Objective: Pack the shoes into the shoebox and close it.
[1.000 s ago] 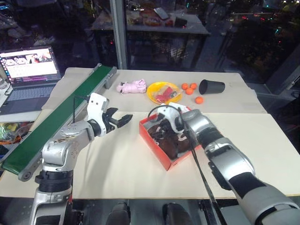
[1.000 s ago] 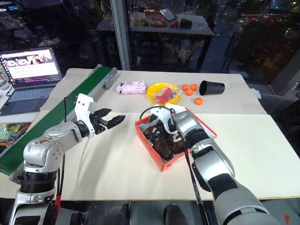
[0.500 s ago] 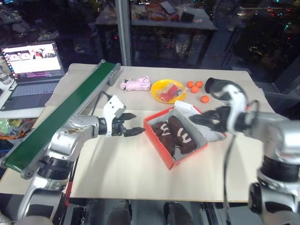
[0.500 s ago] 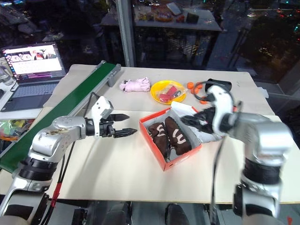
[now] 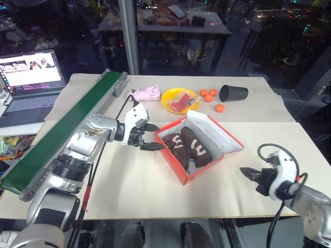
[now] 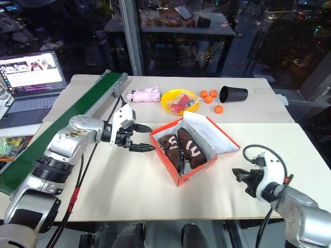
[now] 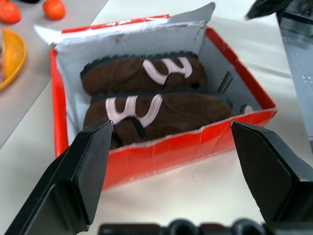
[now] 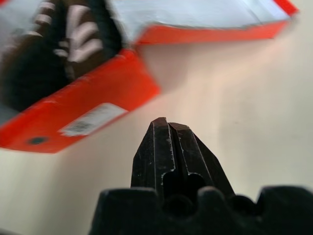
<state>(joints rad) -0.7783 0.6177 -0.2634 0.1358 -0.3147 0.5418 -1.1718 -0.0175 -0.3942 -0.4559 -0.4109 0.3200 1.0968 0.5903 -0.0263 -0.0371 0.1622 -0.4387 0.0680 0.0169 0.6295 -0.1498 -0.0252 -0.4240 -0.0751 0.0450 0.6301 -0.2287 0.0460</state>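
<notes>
Shoes (image 5: 189, 147), 2 of them, lie side by side inside the shoebox (image 5: 178, 166), side logos up. The shoebox sits on the bench (image 5: 139, 191) with its lid (image 5: 216, 133) folded back and open. Just left of the shoebox, the left gripper (image 5: 151, 137) hovers with its fingers spread, holding nothing, aimed at the box's near wall. Right of the shoebox and nearer the bench edge, well apart from it, the right gripper (image 5: 249, 173) has its fingers pressed together, empty. Beyond the shoebox stand a yellow plate (image 5: 168, 99) and a black cup (image 5: 233, 94).
</notes>
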